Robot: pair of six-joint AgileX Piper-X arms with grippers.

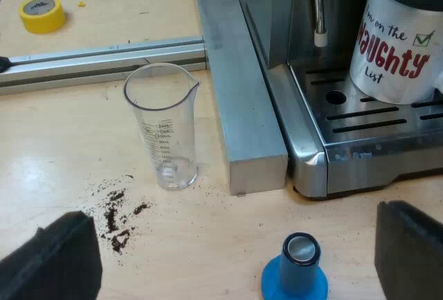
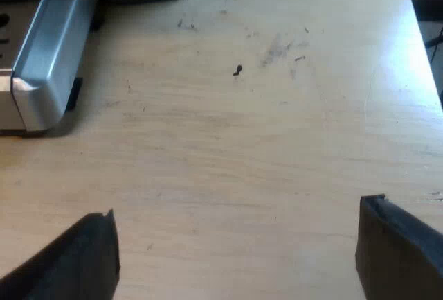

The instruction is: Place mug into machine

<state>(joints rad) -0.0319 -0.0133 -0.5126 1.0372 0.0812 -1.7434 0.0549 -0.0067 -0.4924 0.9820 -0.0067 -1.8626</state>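
Left wrist view: my left gripper is spread wide and empty, near the blue tamper in front of the machine. Farther off, the mug stands on the machine's tray. My right gripper is spread wide too, beside the machine. I think I should stay clear and not bump the mug.

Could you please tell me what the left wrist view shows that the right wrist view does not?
Left wrist view: the mug upright on the espresso machine's drip tray, a steam wand, a measuring glass upright on the table, coffee grounds spilled beside it, a blue tamper near the open left gripper, and a yellow tape roll.
Right wrist view: a dark speck on the wood beyond the open right gripper.
Both: the wooden table and a steel corner of the espresso machine.
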